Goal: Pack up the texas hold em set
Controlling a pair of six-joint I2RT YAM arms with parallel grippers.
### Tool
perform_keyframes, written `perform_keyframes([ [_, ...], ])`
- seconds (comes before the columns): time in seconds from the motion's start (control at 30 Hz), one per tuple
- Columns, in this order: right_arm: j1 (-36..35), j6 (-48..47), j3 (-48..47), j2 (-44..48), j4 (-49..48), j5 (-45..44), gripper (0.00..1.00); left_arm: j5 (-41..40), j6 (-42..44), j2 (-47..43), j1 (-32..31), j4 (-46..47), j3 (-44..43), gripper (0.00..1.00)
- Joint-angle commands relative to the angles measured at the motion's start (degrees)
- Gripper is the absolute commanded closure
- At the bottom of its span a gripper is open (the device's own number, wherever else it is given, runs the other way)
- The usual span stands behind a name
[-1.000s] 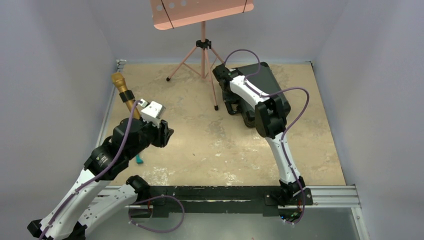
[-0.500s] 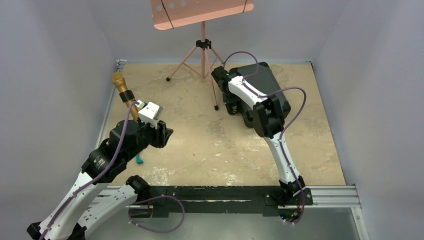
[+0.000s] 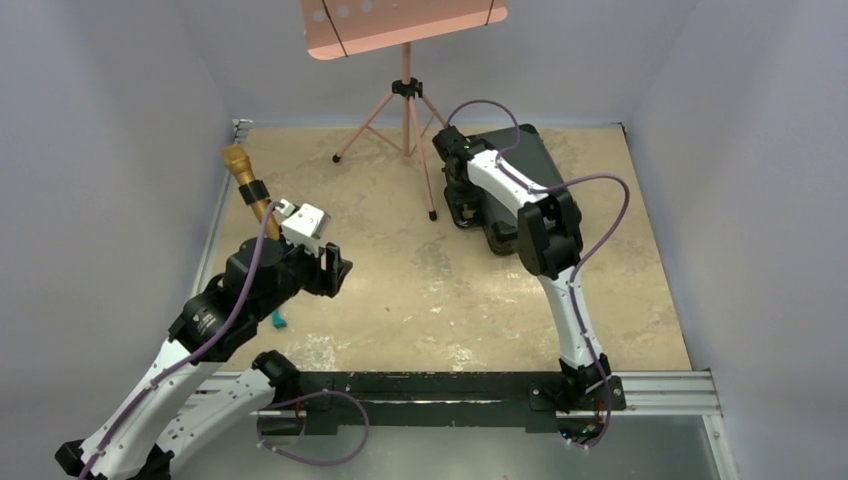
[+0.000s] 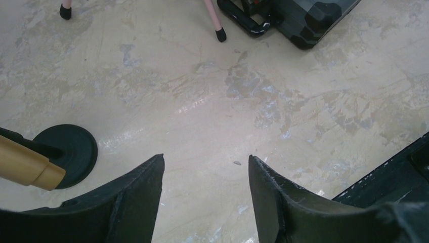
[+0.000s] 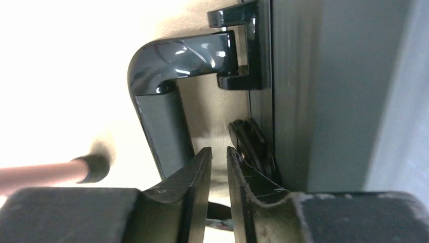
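Observation:
The black hard case [image 3: 535,165] lies closed at the back right of the table. Its handle [image 3: 462,215] faces the table's middle. My right gripper [image 3: 458,195] hangs at the handle side of the case. In the right wrist view its jaws [image 5: 218,150] stand nearly together with nothing between them, pointing into the gap between the handle [image 5: 162,116] and the case wall [image 5: 303,101]. My left gripper [image 3: 340,272] is open and empty above bare table [image 4: 206,159]. The case corner [image 4: 308,15] shows far ahead of it. Chips, card decks and button are not in view.
A pink music stand [image 3: 405,90] has its tripod feet just left of the case; one foot [image 4: 220,34] is near the handle. A gold microphone [image 3: 245,175] on a round black base [image 4: 68,149] stands at the left. A small teal piece [image 3: 277,320] lies under my left arm.
My right arm has barely moved at the case's handle side. My left gripper has stayed in place.

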State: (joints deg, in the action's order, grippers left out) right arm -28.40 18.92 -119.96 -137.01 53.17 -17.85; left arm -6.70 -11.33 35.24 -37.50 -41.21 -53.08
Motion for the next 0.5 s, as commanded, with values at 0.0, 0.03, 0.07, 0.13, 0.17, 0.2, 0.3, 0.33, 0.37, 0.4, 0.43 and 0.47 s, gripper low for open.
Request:
perform_keyframes([
  [0.0, 1.8, -3.2, 1.7, 7.7, -1.7, 4.7, 0.67, -1.3, -0.3, 1.6, 0.4, 1.9, 0.4, 0.31],
  [0.03, 1.8, -3.8, 2.1, 8.9, -2.0, 5.5, 0.64, -1.6, -0.4, 1.9, 0.4, 1.8, 0.4, 0.28],
  [0.07, 1.7, -4.2, 2.6, 10.2, -2.5, 6.0, 0.61, -1.9, -0.4, 2.1, 0.4, 1.9, 0.5, 0.24],
  [0.13, 1.7, -5.2, 3.5, 12.6, -3.0, 7.0, 0.56, -2.3, -0.7, 2.6, 0.6, 2.0, 0.6, 0.16],
  [0.17, 1.7, -5.6, 4.1, 13.9, -3.2, 7.3, 0.54, -2.5, -0.9, 3.0, 0.7, 2.1, 0.6, 0.12],
  [0.2, 1.7, -5.8, 4.9, 15.3, -3.4, 7.7, 0.51, -2.5, -1.1, 3.2, 1.1, 2.1, 0.6, 0.08],
  [0.3, 2.0, -6.3, 9.3, 20.2, -5.7, 9.6, 0.44, -1.9, -2.1, 4.3, 3.2, 2.5, 0.5, 0.01],
  [0.33, 2.4, -6.2, 11.1, 22.1, -6.8, 10.3, 0.42, -1.4, -2.5, 4.8, 4.2, 2.7, 0.5, 0.00],
  [0.37, 3.2, -5.8, 13.3, 24.1, -8.0, 11.5, 0.41, -0.9, -3.0, 5.1, 5.6, 2.9, 0.4, 0.00],
  [0.4, 4.3, -5.3, 15.8, 26.2, -10.1, 13.7, 0.40, -0.4, -3.4, 5.4, 7.0, 3.1, 0.4, 0.00],
  [0.43, 5.8, -4.7, 18.3, 28.4, -12.1, 16.2, 0.40, 0.1, -4.0, 5.5, 8.3, 3.4, 0.4, 0.00],
  [0.47, 7.2, -4.0, 22.4, 31.2, -14.1, 18.3, 0.39, 0.3, -4.5, 5.7, 9.8, 3.8, 0.4, 0.00],
])
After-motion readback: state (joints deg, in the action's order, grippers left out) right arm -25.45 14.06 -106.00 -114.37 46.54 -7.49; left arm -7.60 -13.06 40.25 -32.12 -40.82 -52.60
